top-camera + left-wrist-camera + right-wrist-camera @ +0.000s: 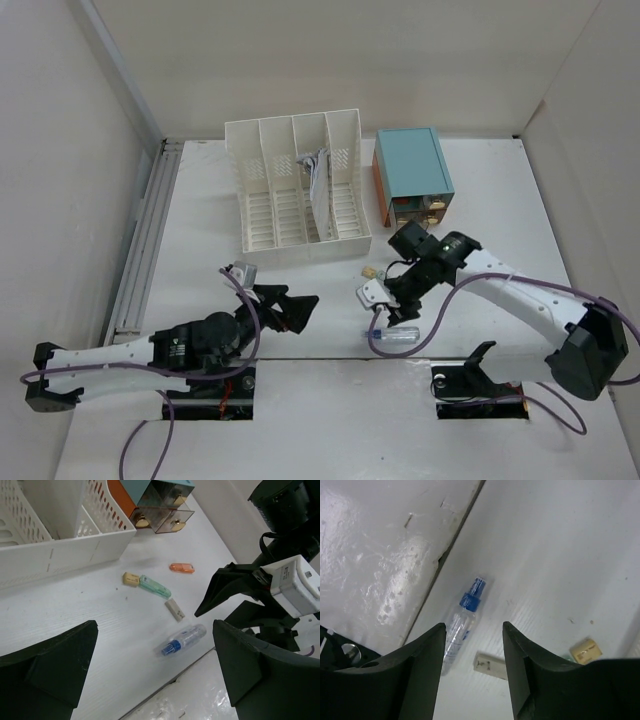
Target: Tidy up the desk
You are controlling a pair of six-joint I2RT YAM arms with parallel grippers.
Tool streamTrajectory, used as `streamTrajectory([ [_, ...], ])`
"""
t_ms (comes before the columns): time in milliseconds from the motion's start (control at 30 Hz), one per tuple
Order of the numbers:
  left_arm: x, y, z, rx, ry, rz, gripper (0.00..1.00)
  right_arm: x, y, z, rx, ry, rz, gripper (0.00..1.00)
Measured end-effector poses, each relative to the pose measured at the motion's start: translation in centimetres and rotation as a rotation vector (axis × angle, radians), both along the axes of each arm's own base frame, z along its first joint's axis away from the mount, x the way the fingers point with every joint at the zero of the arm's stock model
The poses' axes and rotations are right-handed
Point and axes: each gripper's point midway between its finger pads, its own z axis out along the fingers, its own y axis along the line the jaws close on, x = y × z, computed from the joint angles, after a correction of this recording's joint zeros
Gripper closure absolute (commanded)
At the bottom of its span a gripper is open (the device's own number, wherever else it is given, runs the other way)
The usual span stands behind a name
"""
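Right tool | jaws apart, empty | spray bottle lying on desk

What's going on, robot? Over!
Left gripper open, empty. Right gripper open above spray bottle. Desk: small pieces loose beside it. Nothing blocking.
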Motion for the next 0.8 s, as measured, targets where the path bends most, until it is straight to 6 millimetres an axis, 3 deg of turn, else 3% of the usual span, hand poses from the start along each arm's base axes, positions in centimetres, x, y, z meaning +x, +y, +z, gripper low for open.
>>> streamTrajectory([
  [233,0.0,-0.1,-0.9,0.041,0.009,0.003,0.01,-0.2,1.0,-3.5,-0.112,0.047,-0.145,0.44],
  [500,0.1,0.4,-1.1,0.052,0.009,0.010,0.01,-0.1,0.9,-7.1,-0.271,0.087,-0.220,0.44],
  [800,0.3,1.3,-1.3,0.058,0.007,0.033,0.01,-0.3,0.3,-8.3,-0.355,0.069,-0.228,0.44],
])
